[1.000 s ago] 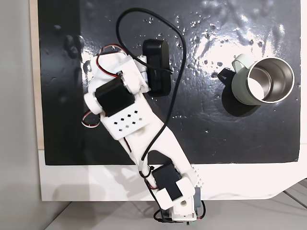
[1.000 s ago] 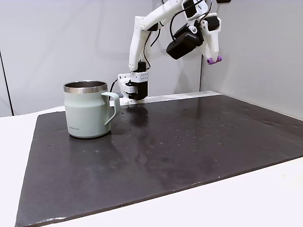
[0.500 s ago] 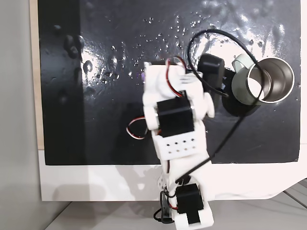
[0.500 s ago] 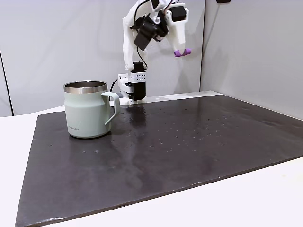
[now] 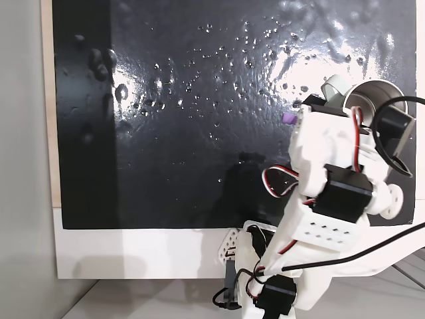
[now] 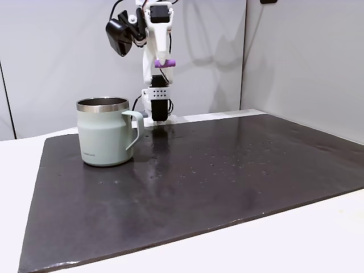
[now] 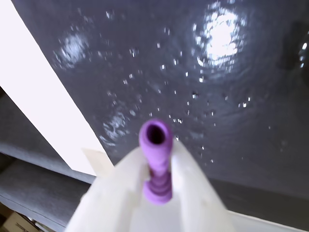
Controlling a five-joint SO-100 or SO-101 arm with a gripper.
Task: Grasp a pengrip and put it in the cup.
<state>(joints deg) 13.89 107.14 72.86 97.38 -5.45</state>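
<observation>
My gripper [image 7: 157,188] is closed on the pengrip [image 7: 156,157], which in the wrist view sits in the lower middle of the frame, pinched between my two white fingers [image 7: 190,181] with its open end poking out past the tips and its ribbed part down in the gap. Below it lies the dark mat [image 7: 231,87], shiny with glare spots, and a white strip of table runs down the left of that frame.

In a fixed view from the side, my gripper [image 6: 162,61] hangs high in the upper left of centre, fingers pointing down, with the pengrip [image 6: 165,63] lying crosswise at the tips. The cup [image 6: 107,132] stands on the mat [image 6: 227,182] at the left of the frame, lower than the pengrip and to its left, handle facing right.

In a fixed view from above, the pengrip [image 5: 289,118] shows as a small purple spot at the right, just left of my white arm [image 5: 332,179]; the cup [image 5: 362,100] is partly covered by the arm in the upper right
</observation>
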